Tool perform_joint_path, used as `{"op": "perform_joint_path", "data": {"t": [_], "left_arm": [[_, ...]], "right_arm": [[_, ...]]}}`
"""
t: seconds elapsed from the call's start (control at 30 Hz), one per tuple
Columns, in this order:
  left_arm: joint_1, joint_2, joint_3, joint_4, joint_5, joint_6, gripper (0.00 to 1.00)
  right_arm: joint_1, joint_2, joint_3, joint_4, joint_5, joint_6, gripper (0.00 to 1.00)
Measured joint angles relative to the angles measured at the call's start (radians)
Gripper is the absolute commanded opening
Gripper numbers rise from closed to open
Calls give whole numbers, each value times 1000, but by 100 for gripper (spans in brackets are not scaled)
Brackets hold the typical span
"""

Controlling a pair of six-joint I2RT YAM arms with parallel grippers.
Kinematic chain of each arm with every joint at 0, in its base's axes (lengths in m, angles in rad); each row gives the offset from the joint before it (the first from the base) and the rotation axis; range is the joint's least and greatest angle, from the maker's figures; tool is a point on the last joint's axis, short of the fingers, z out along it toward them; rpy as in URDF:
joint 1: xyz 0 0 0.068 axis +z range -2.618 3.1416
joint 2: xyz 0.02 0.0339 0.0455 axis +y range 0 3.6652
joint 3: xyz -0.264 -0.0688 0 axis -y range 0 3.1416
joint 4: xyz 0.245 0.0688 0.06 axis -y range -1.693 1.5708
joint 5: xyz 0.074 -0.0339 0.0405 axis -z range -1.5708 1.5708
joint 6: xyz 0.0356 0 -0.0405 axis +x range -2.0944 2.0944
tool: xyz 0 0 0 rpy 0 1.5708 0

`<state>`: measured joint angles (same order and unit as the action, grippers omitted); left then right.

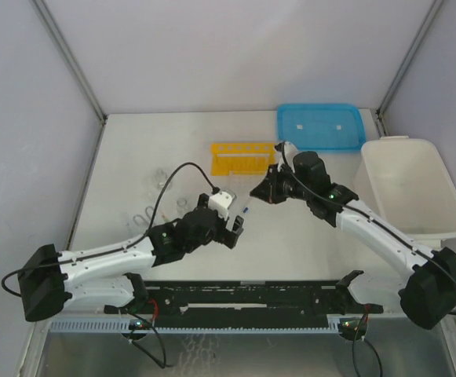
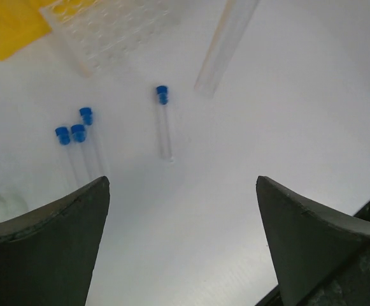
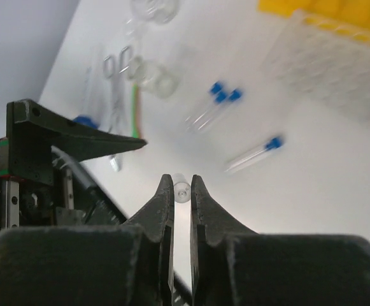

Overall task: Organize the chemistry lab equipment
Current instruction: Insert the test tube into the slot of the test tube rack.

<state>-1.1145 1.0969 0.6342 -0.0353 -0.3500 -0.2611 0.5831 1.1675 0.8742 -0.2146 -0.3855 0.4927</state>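
My right gripper (image 3: 182,182) is shut on a small clear tube (image 3: 182,191), seen end-on between its fingertips; from the left wrist view that tube (image 2: 226,44) hangs slanted above the table. My left gripper (image 2: 182,181) stands wide open with nothing between its fingers, just left of the right gripper (image 1: 257,191). One blue-capped tube (image 2: 164,121) lies alone, three more (image 2: 78,137) lie together. The yellow tube rack (image 1: 242,157) stands behind. Glass vessels (image 3: 154,78), metal tongs (image 3: 116,76) and the green-tipped stick (image 3: 135,111) lie to the left.
A blue lid (image 1: 319,126) lies at the back right and a big white tub (image 1: 412,188) stands at the right edge. A clear dimpled plate (image 3: 325,70) lies in front of the rack. A black rail (image 1: 243,297) runs along the near edge.
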Motion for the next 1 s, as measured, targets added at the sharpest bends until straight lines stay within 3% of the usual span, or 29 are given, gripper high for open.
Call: {"op": "perform_joint_path", "data": {"t": [0.1, 0.23, 0.27, 0.3, 0.37, 0.4, 0.43, 0.63, 1.0], "left_arm": [[105, 28, 0, -13, 69, -26, 97], [205, 32, 1, -20, 156, -43, 60], [222, 32, 3, -21, 173, -48, 53], [244, 32, 4, -23, 193, -45, 53], [270, 32, 9, -34, 216, -43, 71], [280, 32, 12, -40, 221, -42, 95], [285, 32, 18, -49, 224, -40, 99], [288, 19, 48, -84, 225, -38, 100], [307, 0, 49, -113, 204, -35, 100]], "right_arm": [[-1, 67, 76, -25, 105, -27, 0], [-6, 187, 217, -52, 246, -76, 0], [-7, 217, 251, -51, 275, -89, 0], [-9, 248, 286, -54, 303, -99, 0], [-14, 316, 367, -59, 358, -124, 0], [-18, 358, 416, -61, 387, -139, 0], [-20, 386, 446, -60, 405, -148, 0], [-20, 574, 622, -66, 541, -226, 0], [3, 685, 642, -68, 680, -322, 0]]}}
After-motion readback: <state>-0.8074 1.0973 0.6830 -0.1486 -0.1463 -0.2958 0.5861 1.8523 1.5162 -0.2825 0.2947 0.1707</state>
